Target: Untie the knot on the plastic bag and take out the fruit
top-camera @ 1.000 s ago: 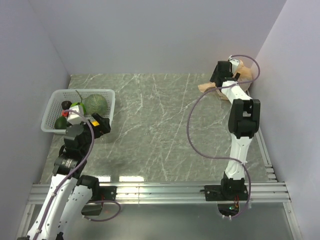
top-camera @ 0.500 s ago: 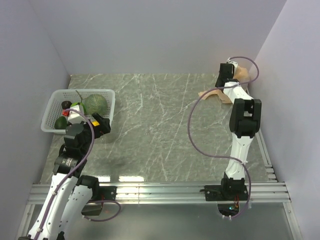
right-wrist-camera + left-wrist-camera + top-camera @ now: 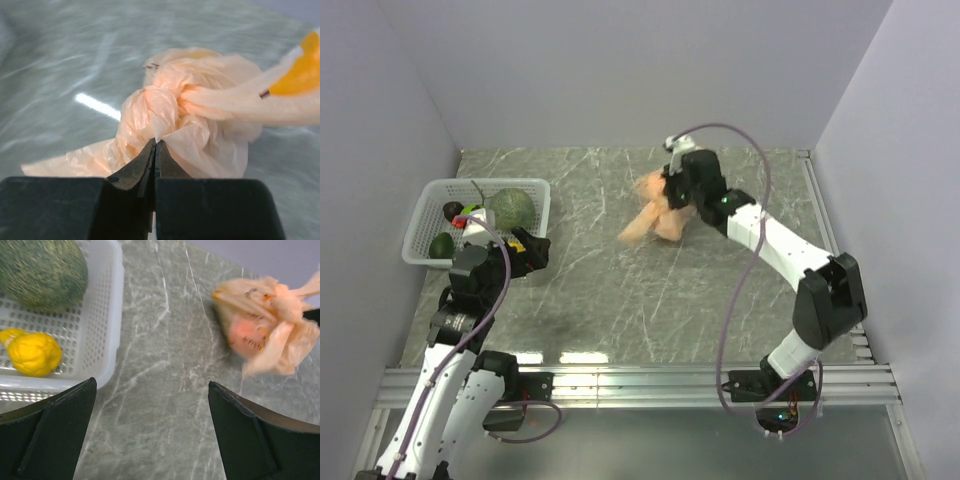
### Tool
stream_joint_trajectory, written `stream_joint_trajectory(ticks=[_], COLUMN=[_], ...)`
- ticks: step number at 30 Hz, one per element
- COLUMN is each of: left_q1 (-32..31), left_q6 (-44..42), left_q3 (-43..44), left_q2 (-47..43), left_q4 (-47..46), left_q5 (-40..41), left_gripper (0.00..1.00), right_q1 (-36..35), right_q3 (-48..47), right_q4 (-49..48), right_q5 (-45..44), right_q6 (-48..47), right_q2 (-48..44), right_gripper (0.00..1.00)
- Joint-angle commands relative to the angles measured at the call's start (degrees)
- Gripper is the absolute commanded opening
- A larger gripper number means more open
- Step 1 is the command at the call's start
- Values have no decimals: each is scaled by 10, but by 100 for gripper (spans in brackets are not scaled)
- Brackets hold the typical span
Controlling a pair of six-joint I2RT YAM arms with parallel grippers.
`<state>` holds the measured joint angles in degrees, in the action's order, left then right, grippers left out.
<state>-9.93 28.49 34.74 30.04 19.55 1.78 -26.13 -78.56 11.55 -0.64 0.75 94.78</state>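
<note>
The pale-orange plastic bag (image 3: pixel 655 215) hangs, blurred, over the middle of the table, lifted by its film. My right gripper (image 3: pixel 155 142) is shut on a fold of the bag (image 3: pixel 200 130) just below the knot (image 3: pixel 150 112), a twisted lump of film. In the top view the right gripper (image 3: pixel 672 190) sits at the bag's upper right. A round orange fruit (image 3: pixel 244 332) shows through the bag (image 3: pixel 280 315) in the left wrist view. My left gripper (image 3: pixel 151 385) is open and empty above bare table beside the basket, well left of the bag; the top view shows this gripper (image 3: pixel 535 248) too.
A white basket (image 3: pixel 430 205) at the left holds a large grey-green melon (image 3: pixel 510 208), a yellow lumpy fruit (image 3: pixel 35 354) and small dark and green pieces. Grey walls close in the back and both sides. An aluminium rail (image 3: pixel 640 385) runs along the near edge.
The right gripper closed on the bag in the back right corner, and the arm has swung left with it to the table's middle. The left arm barely shifted.
</note>
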Motion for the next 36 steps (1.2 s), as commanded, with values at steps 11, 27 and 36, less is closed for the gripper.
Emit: stream_joint_trajectory(ticks=[11, 27, 36], left_q1=[-40, -267, -271], left_q6=[96, 32, 118], left_q3=[68, 184, 249], left_q2=[188, 433, 515], left_q4=[-92, -99, -83], left_q5=[-200, 7, 37], left_gripper=[99, 84, 67], right_q1=[-74, -76, -85], right_q3=[319, 354, 357], right_q4=[-166, -173, -168], right_q5=[136, 144, 123], right_q6=[119, 119, 106], right_q2=[-161, -198, -197], right_gripper=[0, 1, 1])
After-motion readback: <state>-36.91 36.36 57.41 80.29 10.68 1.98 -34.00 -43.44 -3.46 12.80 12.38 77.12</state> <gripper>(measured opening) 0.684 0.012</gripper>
